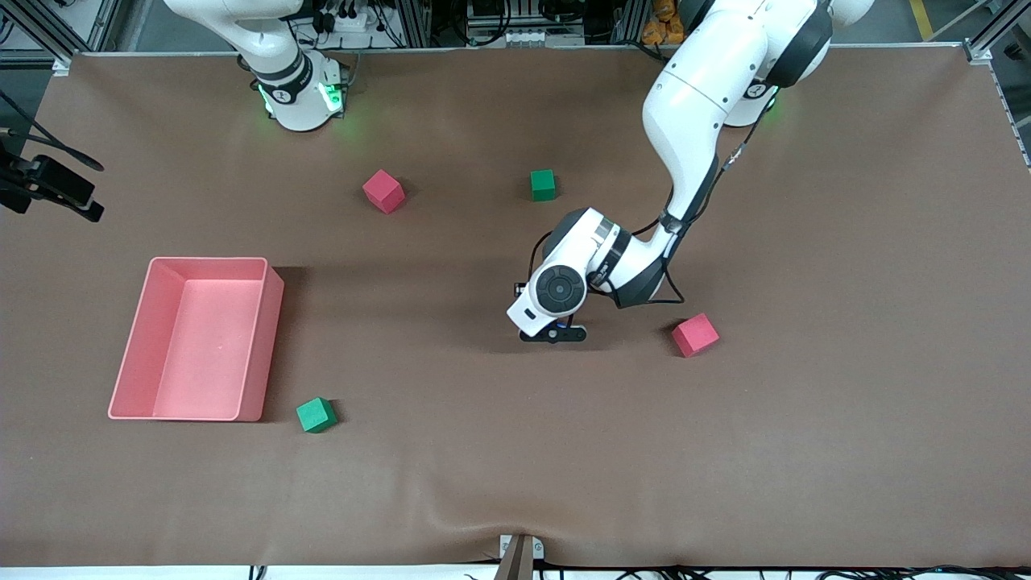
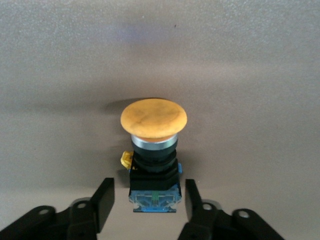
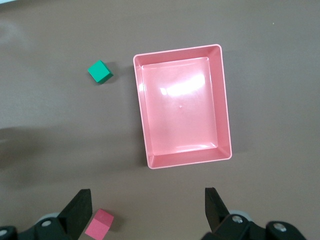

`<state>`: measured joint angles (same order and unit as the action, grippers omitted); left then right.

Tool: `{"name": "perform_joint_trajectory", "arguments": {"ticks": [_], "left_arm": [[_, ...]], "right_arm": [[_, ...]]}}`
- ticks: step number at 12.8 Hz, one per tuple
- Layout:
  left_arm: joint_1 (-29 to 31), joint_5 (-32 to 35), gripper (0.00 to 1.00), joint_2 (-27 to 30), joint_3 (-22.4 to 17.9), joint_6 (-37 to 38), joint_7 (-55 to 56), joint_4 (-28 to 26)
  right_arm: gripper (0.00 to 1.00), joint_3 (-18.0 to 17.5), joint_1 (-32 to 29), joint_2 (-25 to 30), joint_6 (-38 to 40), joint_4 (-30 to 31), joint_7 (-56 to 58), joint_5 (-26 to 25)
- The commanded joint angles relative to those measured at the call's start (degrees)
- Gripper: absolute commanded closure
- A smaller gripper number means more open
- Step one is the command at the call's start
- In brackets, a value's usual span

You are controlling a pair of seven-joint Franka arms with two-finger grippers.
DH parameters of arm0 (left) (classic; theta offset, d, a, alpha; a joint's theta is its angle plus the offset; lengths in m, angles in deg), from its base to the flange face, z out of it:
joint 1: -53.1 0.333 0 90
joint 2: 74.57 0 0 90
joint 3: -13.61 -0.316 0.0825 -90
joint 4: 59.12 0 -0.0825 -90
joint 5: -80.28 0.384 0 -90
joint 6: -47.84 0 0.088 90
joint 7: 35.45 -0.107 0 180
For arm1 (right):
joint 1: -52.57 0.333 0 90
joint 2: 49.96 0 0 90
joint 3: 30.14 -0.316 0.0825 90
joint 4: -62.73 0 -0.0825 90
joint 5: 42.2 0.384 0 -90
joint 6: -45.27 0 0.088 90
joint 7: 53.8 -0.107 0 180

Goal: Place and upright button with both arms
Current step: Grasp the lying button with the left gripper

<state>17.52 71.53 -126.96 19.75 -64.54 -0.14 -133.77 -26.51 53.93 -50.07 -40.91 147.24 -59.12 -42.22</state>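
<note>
The button (image 2: 153, 150) lies on its side on the brown surface (image 1: 846, 242) near its middle, orange cap pointing sideways, with the left end effector (image 2: 149, 199) low around it, one finger (image 2: 103, 198) on each side of its blue base and apart from it, so the jaws stand open without gripping. The right end effector (image 3: 147, 207) waits spread wide, high over the pink tray (image 3: 222, 100) toward the right arm's edge of the surface.
</note>
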Motion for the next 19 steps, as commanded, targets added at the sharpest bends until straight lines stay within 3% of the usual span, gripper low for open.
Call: {"name": "perform_joint_trajectory", "arguments": {"ticks": [1,2,5,6,9,12,14,15,19], "left_arm": [[-0.45,-1.09,0.51,-0.96,-0.35,0.41,-0.15,1.88],[-0.45,-1.09,0.59,-0.96,-0.43,0.41,-0.76,1.88],[-0.45,-1.09,0.94,-0.96,-0.43,0.41,-0.68,1.79],[-0.45,-1.18,1.0,-0.62,-0.43,0.59,-0.33,1.79],[-0.45,-1.1,1.0,1.49,-0.43,2.17,0.81,1.62],[-2.11,-1.01,1.0,3.69,0.27,2.0,13.87,1.79],[-7.28,1.53,1.0,5.18,-1.13,1.47,22.04,1.7],[-9.22,4.76,1.0,5.28,-2.01,1.47,29.74,1.7],[-18.63,29.62,1.0,5.01,-2.01,1.38,53.76,1.44]], "right_arm": [[0.0,0.85,1.18,-0.59,1.19,-1.45,0.75,0.81],[0.0,0.76,1.36,-0.59,1.19,-1.45,0.75,0.81],[0.0,0.85,1.45,-0.59,1.19,-1.45,0.75,0.81],[0.0,0.85,1.45,-0.59,1.19,-1.45,0.75,0.81],[0.0,0.85,1.36,-0.51,1.46,-1.45,0.75,0.81],[0.0,0.76,1.27,-0.51,1.98,-1.36,0.93,0.81],[0.0,0.76,1.36,-0.51,1.98,-1.36,1.02,0.81],[0.0,0.76,1.36,-0.42,1.98,-1.27,1.37,0.81],[0.0,0.76,1.36,-0.33,2.07,-1.1,3.74,0.81]]}}
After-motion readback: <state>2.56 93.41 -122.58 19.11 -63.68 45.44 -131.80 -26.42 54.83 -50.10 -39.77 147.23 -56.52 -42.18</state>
